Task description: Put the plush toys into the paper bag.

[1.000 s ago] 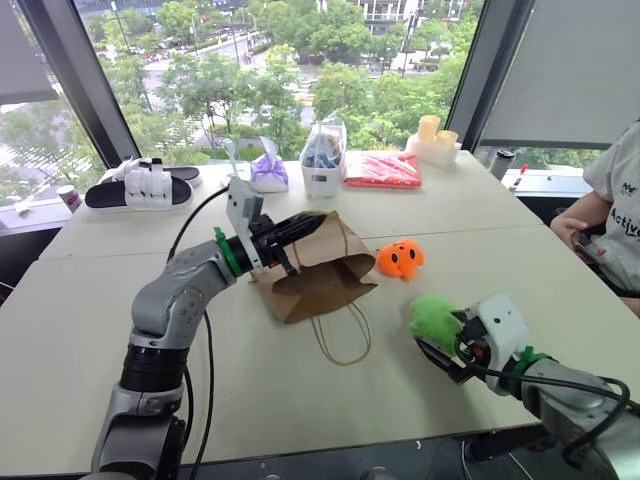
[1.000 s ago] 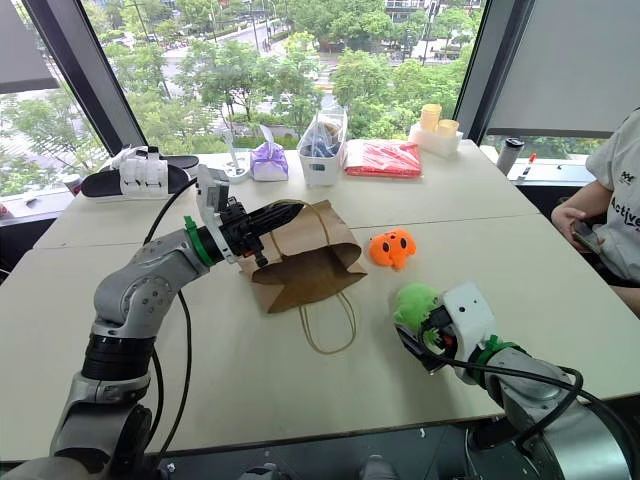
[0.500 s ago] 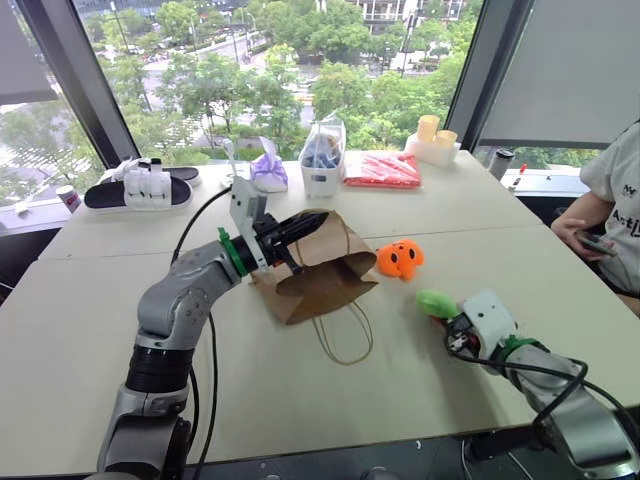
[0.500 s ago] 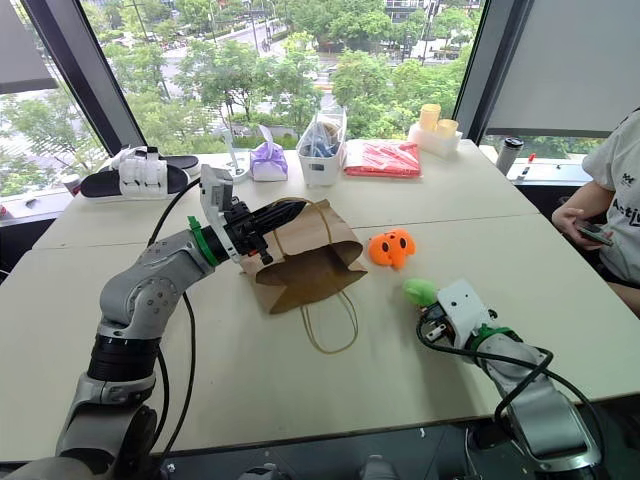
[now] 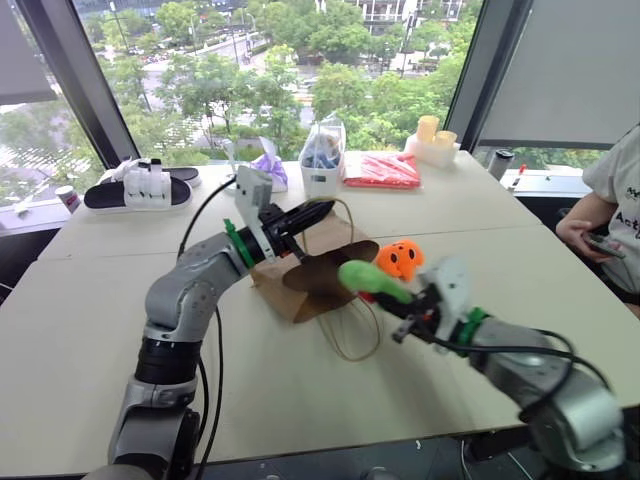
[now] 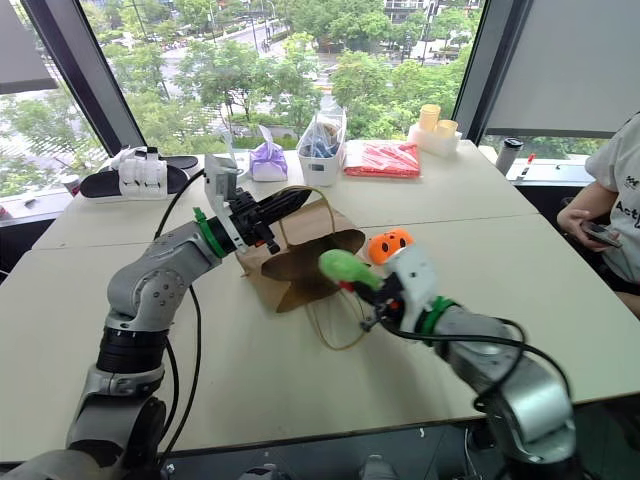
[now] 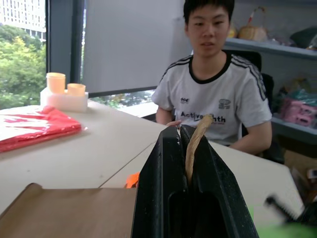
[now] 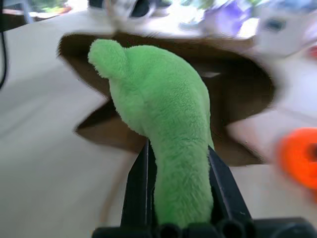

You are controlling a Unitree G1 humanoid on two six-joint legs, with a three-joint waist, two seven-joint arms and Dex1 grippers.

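In the left eye view, the paper bag [image 5: 318,268] lies on its side on the pale desk [image 5: 90,330], its mouth facing the robot. The left hand [image 5: 322,209] is clamped on the bag's upper string handle, lifting it so the opening gapes. The right hand [image 5: 392,305] is closed on the green plush toy [image 5: 368,279], which sticks out past its fingers and hangs in the air right in front of the bag's mouth, just above the string handle [image 5: 352,335] on the desk. The orange plush toy [image 5: 402,258] sits on the desk just beside the bag, behind the green one and apart from both hands.

In the left wrist view, the two black fingers [image 7: 158,188] press together with the brown string handle pinched between them; a person in a white shirt [image 7: 218,94] sits behind the desk.

In the right wrist view, the fingers [image 8: 138,186] squeeze the green toy's lower end, and its rounded top points at the dark bag opening. The orange toy shows off to one side.
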